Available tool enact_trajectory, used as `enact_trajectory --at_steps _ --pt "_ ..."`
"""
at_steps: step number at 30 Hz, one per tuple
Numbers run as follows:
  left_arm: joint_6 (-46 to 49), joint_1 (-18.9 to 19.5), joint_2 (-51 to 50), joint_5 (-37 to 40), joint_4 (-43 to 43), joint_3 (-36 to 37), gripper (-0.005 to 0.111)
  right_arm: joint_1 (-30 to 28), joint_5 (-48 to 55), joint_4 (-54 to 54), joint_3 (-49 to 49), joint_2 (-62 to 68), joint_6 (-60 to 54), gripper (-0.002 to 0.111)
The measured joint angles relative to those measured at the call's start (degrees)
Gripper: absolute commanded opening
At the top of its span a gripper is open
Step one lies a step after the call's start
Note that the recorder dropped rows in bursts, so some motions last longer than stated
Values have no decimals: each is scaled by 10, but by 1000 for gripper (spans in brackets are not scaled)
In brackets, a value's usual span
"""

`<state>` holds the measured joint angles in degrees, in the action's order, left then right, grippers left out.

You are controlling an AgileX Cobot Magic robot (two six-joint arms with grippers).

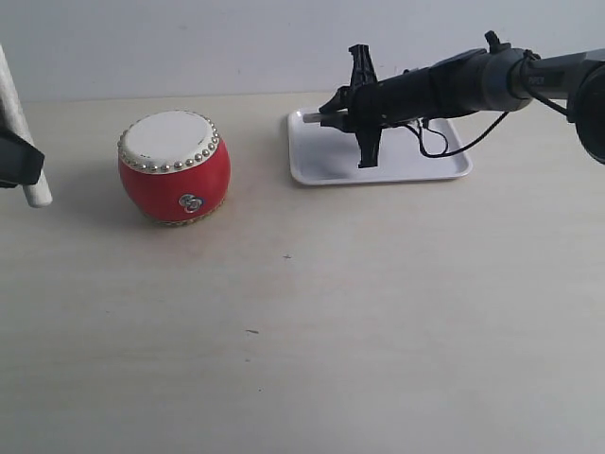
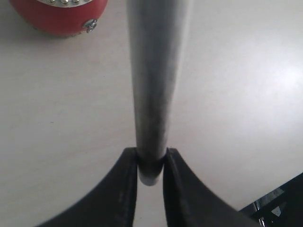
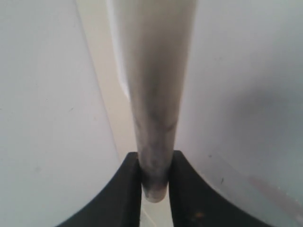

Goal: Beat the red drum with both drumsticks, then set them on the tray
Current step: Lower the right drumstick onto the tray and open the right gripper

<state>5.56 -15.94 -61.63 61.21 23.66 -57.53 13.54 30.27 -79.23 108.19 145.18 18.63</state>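
The red drum (image 1: pixel 174 168), with its cream skin and silver studs, stands on the table left of centre; its lower side also shows in the left wrist view (image 2: pixel 59 16). At the far left edge my left gripper (image 1: pixel 14 161) is shut on a pale drumstick (image 1: pixel 34 184), which is well to the drum's left. Up close, the jaws (image 2: pixel 151 163) pinch that drumstick (image 2: pixel 154 85) near its end. My right gripper (image 1: pixel 363 112) hovers over the white tray (image 1: pixel 444 165), shut (image 3: pixel 155 165) on the other drumstick (image 3: pixel 154 85), held just above the tray's left part.
The pale wooden table (image 1: pixel 331 331) stretches bare in front of the drum and tray. A white wall rises right behind the tray. The right arm (image 1: pixel 473 80) and its cable cross above the tray's back half.
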Motion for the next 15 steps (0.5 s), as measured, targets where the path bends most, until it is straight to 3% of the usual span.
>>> enact_trajectory --at_steps 6,15 --pt "0 0 0 0 0 0 0 0 38 -109 0 25 -72 4" --pt "0 0 0 19 0 0 0 0 31 -128 0 29 -95 24"
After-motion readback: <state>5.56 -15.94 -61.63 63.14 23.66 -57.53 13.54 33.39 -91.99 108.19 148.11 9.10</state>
